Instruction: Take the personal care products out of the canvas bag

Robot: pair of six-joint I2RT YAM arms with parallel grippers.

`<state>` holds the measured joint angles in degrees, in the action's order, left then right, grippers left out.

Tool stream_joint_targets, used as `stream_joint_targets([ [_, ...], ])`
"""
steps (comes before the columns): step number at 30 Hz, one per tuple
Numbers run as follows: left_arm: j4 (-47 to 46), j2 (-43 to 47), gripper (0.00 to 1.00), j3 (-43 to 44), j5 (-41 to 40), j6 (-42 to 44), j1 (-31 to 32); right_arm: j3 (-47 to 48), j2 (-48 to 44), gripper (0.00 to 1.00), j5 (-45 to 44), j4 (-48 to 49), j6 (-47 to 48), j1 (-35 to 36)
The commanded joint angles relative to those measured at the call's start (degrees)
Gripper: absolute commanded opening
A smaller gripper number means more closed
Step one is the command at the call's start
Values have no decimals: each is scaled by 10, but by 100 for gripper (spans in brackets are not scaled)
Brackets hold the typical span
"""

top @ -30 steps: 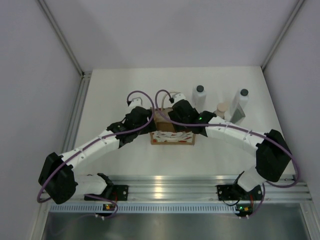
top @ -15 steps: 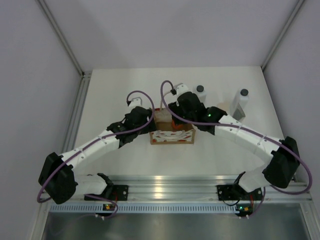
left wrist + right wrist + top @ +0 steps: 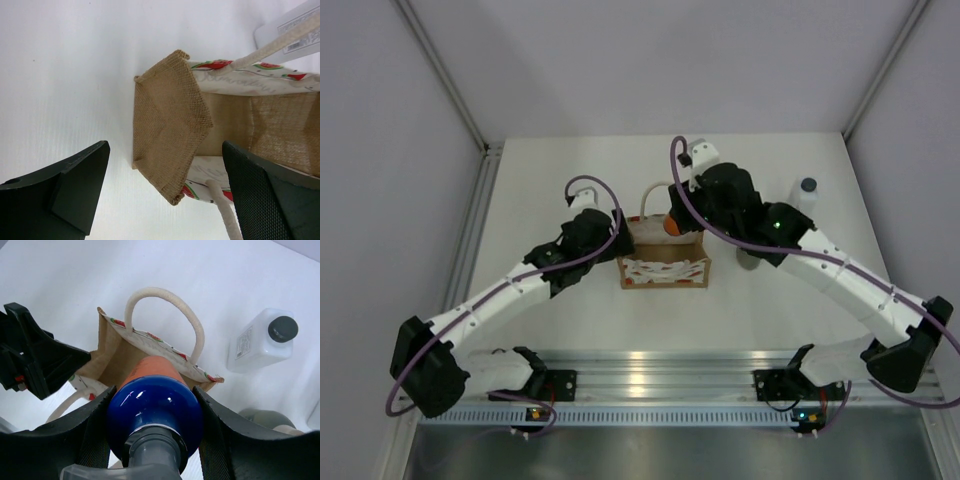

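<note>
Found right gripper (image 3: 152, 395) clamped on the orange bottle (image 3: 152, 371), fingers (image 3: 90, 435) bearing on both sides of its blue top. Found bottle held over the open mouth of the canvas bag (image 3: 112, 352), directly below the fingertips; could not tell whether base and rim touched. Noted cream handle (image 3: 165, 302) arched just beyond the fingertips, with bare table (image 3: 100, 275) open past it. Located a white bottle (image 3: 260, 340) upright beyond the gripper and off to one side, apart from the bag, and the grey-green bottle (image 3: 265, 417) near the outer face of one finger.

Found left gripper (image 3: 164, 146) spread wide, with the bag's creased end panel (image 3: 167, 125) between and beyond its fingertips; could not determine contact. Noted open table on the outer side of one finger.

Seen only from the right wrist: the grip. Seen only from the left wrist: the end-panel crease. Seen only from above: a second white bottle (image 3: 806, 196), standing clear beyond the right arm (image 3: 840, 280).
</note>
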<state>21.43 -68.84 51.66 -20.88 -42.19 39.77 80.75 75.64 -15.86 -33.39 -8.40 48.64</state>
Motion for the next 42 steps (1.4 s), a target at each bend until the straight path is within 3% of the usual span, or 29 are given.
stream_joint_targets([
  [1,-9,32,98,26,-20,-7,-1,64,-49,0,-14,-2,13,8],
  [8,-9,41,98,25,1,-6,-1,66,-114,0,-99,-69,1,7],
  [14,8,70,98,37,5,13,-1,-30,-174,0,-138,-121,-45,-5],
  [24,159,121,98,101,-151,67,-2,-204,-269,0,-150,-121,-124,-25],
  [30,235,157,98,121,-200,78,-14,-307,-306,0,-127,-79,-148,-26],
  [34,265,182,98,122,-163,82,-14,-370,-348,0,-94,-19,-145,-26],
  [42,290,229,98,105,-117,134,-14,-407,-278,0,-88,8,-148,-26],
])
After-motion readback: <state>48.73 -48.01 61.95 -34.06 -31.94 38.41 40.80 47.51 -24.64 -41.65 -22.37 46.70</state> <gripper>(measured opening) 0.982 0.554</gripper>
